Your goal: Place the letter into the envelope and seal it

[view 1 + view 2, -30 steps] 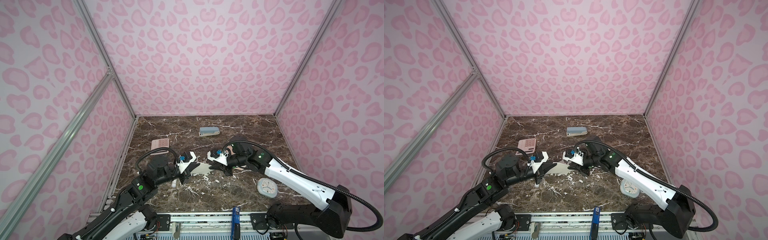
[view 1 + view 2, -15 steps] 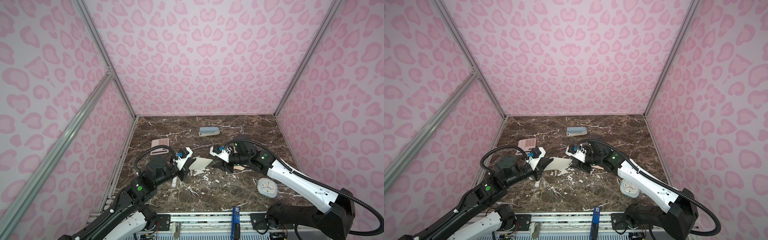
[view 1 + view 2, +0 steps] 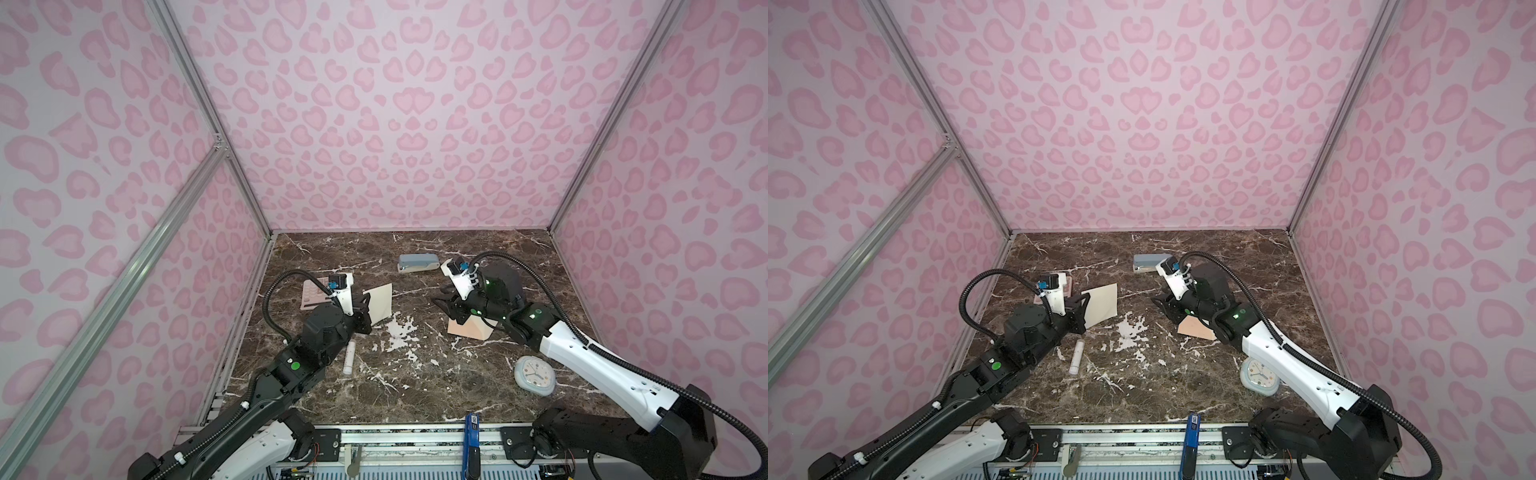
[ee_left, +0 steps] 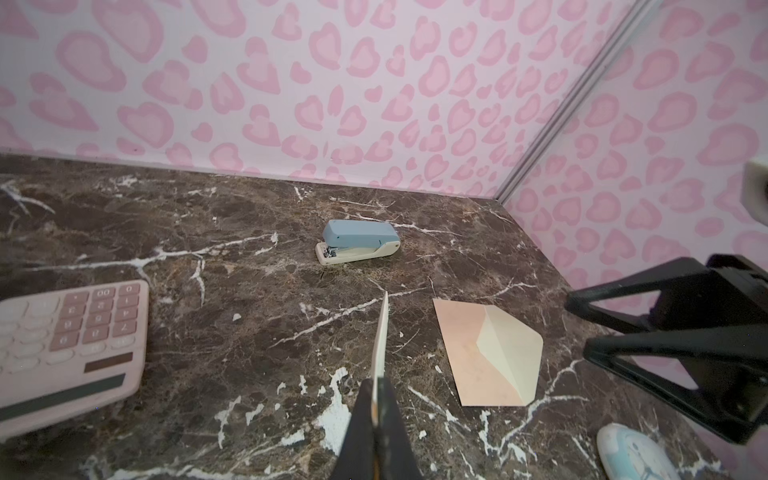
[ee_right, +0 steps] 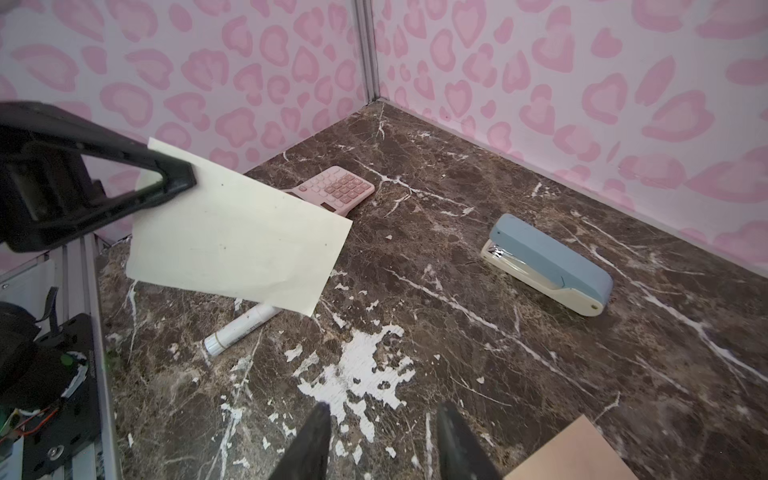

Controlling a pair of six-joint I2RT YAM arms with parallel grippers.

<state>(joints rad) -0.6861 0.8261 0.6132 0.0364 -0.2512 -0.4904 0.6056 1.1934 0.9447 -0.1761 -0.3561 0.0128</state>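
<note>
The letter (image 3: 380, 305) (image 3: 1102, 303) is a cream sheet held in the air over the left of the table, its plain side showing in the right wrist view (image 5: 237, 245). My left gripper (image 3: 363, 309) (image 4: 376, 390) is shut on its near edge. The peach envelope (image 3: 469, 330) (image 4: 478, 357) lies flat right of centre with its paler flap (image 4: 511, 353) folded open. My right gripper (image 3: 442, 303) (image 5: 384, 415) stands open and empty high above the table beside the envelope's left end; only a corner of the envelope (image 5: 577, 453) shows in its view.
A blue stapler (image 3: 417, 263) lies at the back middle. A pink calculator (image 3: 313, 295) sits at the left behind the left gripper. A white tube (image 3: 348, 357) lies under the letter, and a pale blue clock (image 3: 535, 374) at the front right. Pink walls enclose three sides.
The two grippers were together at the centre on the letter. The right gripper opened, let go and drew back right over the envelope; the left carried the letter back left.
</note>
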